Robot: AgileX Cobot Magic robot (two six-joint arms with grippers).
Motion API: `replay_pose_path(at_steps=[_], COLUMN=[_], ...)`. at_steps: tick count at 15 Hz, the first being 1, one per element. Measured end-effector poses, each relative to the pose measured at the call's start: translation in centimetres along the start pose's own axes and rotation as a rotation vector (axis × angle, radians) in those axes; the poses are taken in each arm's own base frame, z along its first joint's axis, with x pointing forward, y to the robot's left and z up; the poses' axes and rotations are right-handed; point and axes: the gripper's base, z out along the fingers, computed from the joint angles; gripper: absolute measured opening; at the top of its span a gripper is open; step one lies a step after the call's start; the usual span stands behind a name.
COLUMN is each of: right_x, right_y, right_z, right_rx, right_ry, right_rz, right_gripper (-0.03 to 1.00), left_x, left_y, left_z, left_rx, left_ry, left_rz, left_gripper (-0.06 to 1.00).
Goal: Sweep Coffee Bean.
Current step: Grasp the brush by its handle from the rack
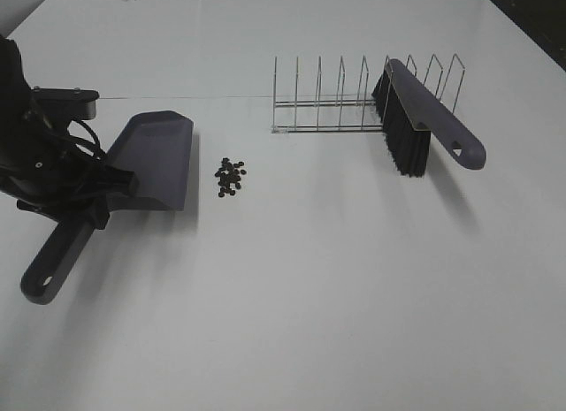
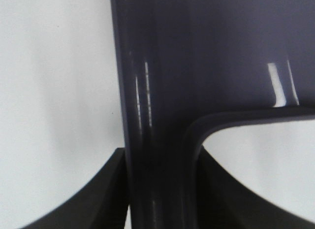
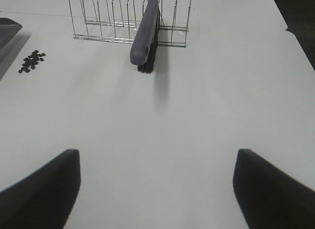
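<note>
A small pile of dark coffee beans point(image 1: 230, 177) lies on the white table, just right of the lip of the grey-purple dustpan point(image 1: 157, 156). My left gripper point(image 1: 106, 197) is shut on the dustpan where its handle meets the pan. In the left wrist view the handle point(image 2: 157, 115) runs between the dark fingers point(image 2: 98, 199). The grey-purple brush point(image 1: 429, 119) with black bristles leans in a wire rack point(image 1: 327, 102). My right gripper point(image 3: 157, 189) is open and empty, well back from the brush point(image 3: 146, 34) and out of the exterior view. The beans also show in the right wrist view point(image 3: 30, 61).
The wire rack point(image 3: 98, 22) stands at the back of the table. The table's right edge point(image 3: 295, 47) borders dark floor. The left arm's body and cables point(image 1: 35, 155) sit at the table's left side.
</note>
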Motion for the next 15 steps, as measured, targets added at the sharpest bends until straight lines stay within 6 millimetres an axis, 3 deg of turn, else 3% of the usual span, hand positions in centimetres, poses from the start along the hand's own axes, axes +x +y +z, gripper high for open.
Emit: replay_pose_path(at_steps=[3, 6, 10, 11, 13, 14, 15], right_x=[-5.3, -11.0, -19.6, -20.6, -23.3, -25.4, -25.7], right_y=[-0.2, -0.9, -1.8, -1.9, -2.0, -0.6, 0.4], right_z=[2.6, 7.2, 15.1, 16.3, 21.3, 26.0, 28.2], right_rx=[-0.042, -0.064, -0.116, -0.130, -0.176, -0.179, -0.153], right_ry=[-0.018, 0.074, 0.160, 0.178, 0.273, 0.394, 0.463], right_rz=[0.036, -0.039, -0.027, -0.016, 0.017, -0.035, -0.069], right_gripper=[0.70, 0.70, 0.70, 0.70, 0.70, 0.70, 0.70], left_x=[0.0, 0.0, 0.0, 0.0, 0.0, 0.0, 0.0], left_y=[0.0, 0.0, 0.0, 0.0, 0.0, 0.0, 0.0], left_z=[0.0, 0.0, 0.0, 0.0, 0.0, 0.0, 0.0], left_rx=[0.000, 0.000, 0.000, 0.000, 0.000, 0.000, 0.000], left_ry=[0.001, 0.001, 0.001, 0.001, 0.001, 0.001, 0.001], left_rz=[0.000, 0.000, 0.000, 0.000, 0.000, 0.000, 0.000], left_gripper=[0.36, 0.36, 0.36, 0.36, 0.36, 0.36, 0.36])
